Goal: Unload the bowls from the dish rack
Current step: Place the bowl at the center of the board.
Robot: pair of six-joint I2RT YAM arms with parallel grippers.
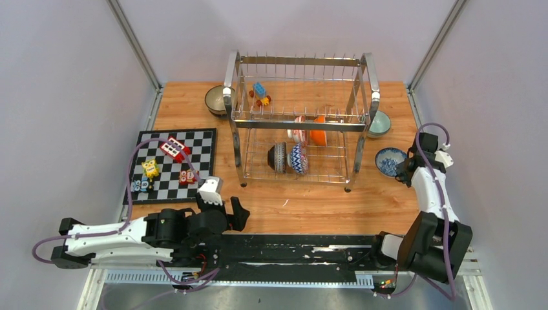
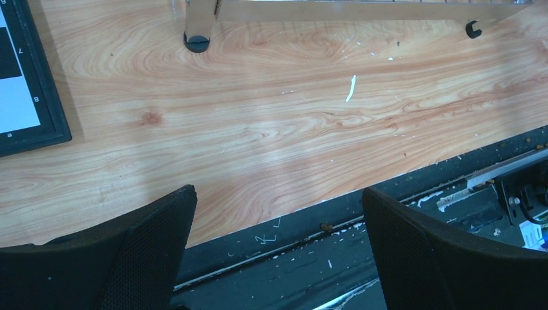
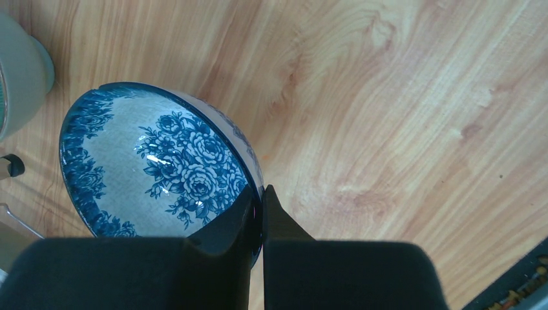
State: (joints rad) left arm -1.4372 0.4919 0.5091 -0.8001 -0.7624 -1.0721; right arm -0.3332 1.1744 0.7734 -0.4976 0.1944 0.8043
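Left claw (image 2: 279,192) is parked wide open, right claw (image 3: 262,194) is clamped on a rim
The blue-white bowl (image 3: 161,161) is gripped just right of the dish rack (image 1: 297,124). Four bowls (image 1: 298,158) are left inside; a mint bowl (image 1: 380,123) and a brown bowl (image 1: 215,100) are already set out beside it.

I am looking at a table (image 2: 291,129) of light wood, smooth, with clear grain and few white scratches. The dish rack (image 1: 300,124) is shining like polished chrome wire. The blue-white bowl (image 3: 161,161) is gleaming as glazed ceramic, very glossy. The pads (image 2: 145,252) of the left gripper (image 2: 279,194) are appearing matt black and finely rough, like plastic
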